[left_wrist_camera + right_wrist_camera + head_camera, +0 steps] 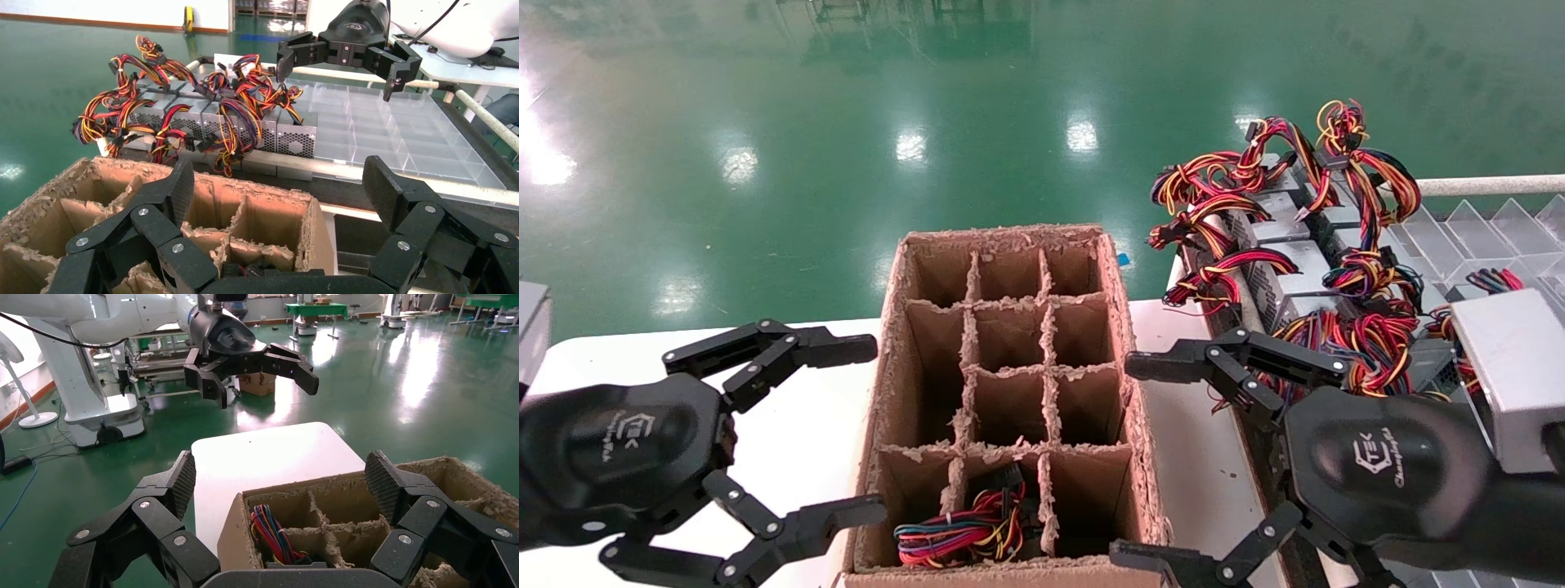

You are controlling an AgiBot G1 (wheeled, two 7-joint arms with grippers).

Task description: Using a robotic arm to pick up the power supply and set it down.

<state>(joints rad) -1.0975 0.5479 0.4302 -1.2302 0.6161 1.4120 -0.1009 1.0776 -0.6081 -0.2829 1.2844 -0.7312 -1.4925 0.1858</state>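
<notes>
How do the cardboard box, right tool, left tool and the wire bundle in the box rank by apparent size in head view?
1. Cardboard box
2. Right tool and left tool: alike, and both close to the camera, so unranked
3. Wire bundle

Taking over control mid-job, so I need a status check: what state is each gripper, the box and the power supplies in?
left gripper: open, empty, beside the box.
right gripper: open, empty, between box and rack.
cardboard box: open-topped, dividers frayed.
power supply: seated in the near middle cell, wires up.
other power supplies: lined up on the rack.
</notes>
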